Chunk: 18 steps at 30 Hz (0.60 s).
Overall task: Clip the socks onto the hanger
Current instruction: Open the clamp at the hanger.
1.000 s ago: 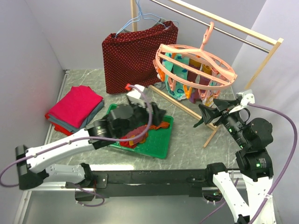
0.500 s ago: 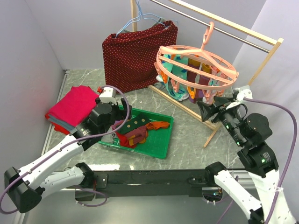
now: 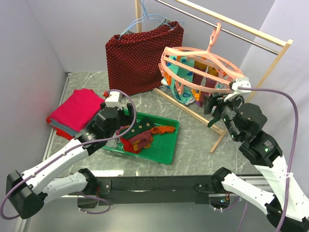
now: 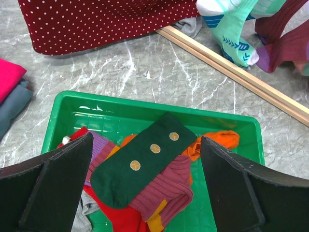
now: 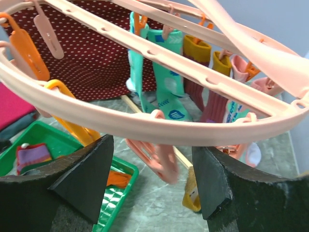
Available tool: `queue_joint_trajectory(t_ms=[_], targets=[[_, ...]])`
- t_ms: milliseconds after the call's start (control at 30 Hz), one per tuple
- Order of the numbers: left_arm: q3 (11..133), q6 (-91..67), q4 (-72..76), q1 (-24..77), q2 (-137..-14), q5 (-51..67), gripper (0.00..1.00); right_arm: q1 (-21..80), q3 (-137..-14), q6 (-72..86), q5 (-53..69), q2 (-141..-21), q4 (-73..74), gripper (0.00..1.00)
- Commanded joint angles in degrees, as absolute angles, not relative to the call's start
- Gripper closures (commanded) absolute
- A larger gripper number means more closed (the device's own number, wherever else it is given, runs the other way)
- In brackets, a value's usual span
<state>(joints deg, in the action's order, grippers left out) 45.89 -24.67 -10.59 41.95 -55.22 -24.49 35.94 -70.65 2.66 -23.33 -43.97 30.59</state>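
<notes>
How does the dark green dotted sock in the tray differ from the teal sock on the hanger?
The dark green sock with yellow dots lies flat in the green plastic tray, on other socks; the teal patterned sock hangs from the salmon-pink plastic round hanger. The green sock is unclipped; the teal sock is pegged. The green sock has yellow dots, the teal sock blue marks. Both are patterned socks.

The left arm [image 3: 53,162] stretched forward and low from its base, wrist tipped downward. The left gripper [image 4: 146,140] pointed forward and slightly down, its jaws spread wide and holding nothing. The right arm [image 3: 263,145] stood raised with a bent elbow. The right gripper [image 5: 148,145] faced forward and left, jaws parted, clamping nothing.
</notes>
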Motion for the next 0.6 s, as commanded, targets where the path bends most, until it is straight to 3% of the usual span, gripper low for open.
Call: queue_joint_trajectory(t_ms=[0, 567], targets=[[46.2, -23.8, -8.6, 41.8, -55.0, -25.0, 0.04, 38.8, -73.6, 1.3, -31.0, -45.3, 30.1, 0.28], [46.3, -24.3, -8.7, 41.7, -55.3, -24.1, 0.04, 45.8, -76.3, 0.8, -46.0, -50.9, 31.4, 0.3]])
